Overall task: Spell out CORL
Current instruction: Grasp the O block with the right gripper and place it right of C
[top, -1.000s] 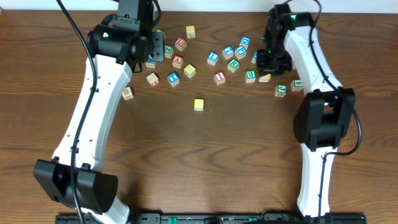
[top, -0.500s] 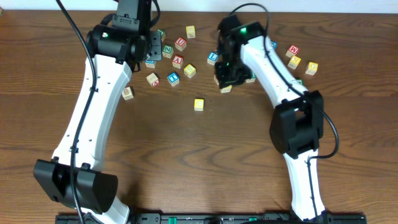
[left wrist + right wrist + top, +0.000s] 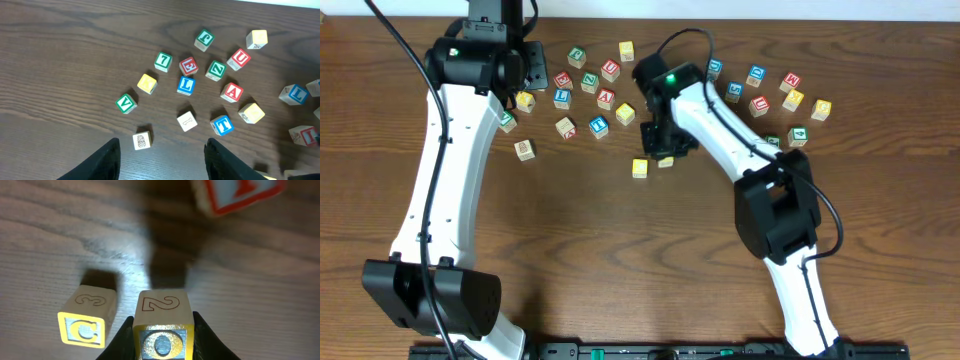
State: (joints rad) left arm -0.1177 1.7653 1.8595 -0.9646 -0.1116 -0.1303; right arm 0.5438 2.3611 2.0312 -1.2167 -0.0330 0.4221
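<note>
Currently my right gripper point(image 3: 163, 339) clamps the O block point(image 3: 162, 317), C block point(image 3: 89, 316) at nine o'clock; a tilted release could knock C askew. Left gripper point(image 3: 162, 155) hangs apart, empty.

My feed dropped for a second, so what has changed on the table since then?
The right gripper swung from the scattered blocks on its right toward the centre, carrying the O block, now held beside the C block. The left gripper shifted left, fingers open. The C block stayed put.
</note>
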